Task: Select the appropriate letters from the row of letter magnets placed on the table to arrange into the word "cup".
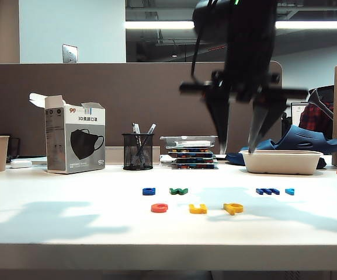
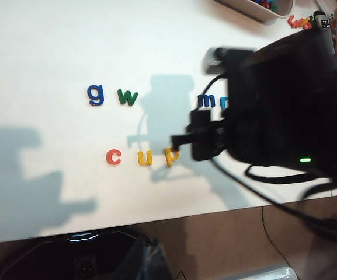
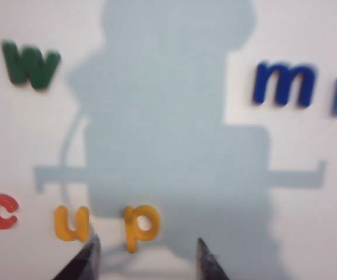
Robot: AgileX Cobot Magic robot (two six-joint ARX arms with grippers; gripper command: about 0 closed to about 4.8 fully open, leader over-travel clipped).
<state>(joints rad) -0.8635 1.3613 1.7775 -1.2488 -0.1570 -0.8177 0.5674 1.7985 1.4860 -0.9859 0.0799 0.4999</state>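
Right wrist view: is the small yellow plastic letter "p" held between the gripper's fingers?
No: the yellow "p" lies flat on the white table, with the right gripper open above it.

We see the white table [image 1: 63, 224] carrying a front line of magnets, red-orange c [image 1: 159, 207], yellow u [image 1: 197, 209], yellow p [image 1: 233, 207], spelling "cup". Behind them lie a blue g [image 1: 149, 191], green w [image 1: 179, 191], dark blue m [image 1: 267, 191] and a cyan letter [image 1: 289, 191]. Farther back stand a mask box [image 1: 75, 140], a mesh pen cup [image 1: 137, 151] and a pale tray [image 1: 282, 161].

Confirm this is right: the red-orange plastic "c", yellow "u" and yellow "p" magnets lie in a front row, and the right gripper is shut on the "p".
Not quite. In the right wrist view the right gripper is open and empty, above the yellow plastic "p" magnet. The red-orange "c" and yellow "u" do share its row.
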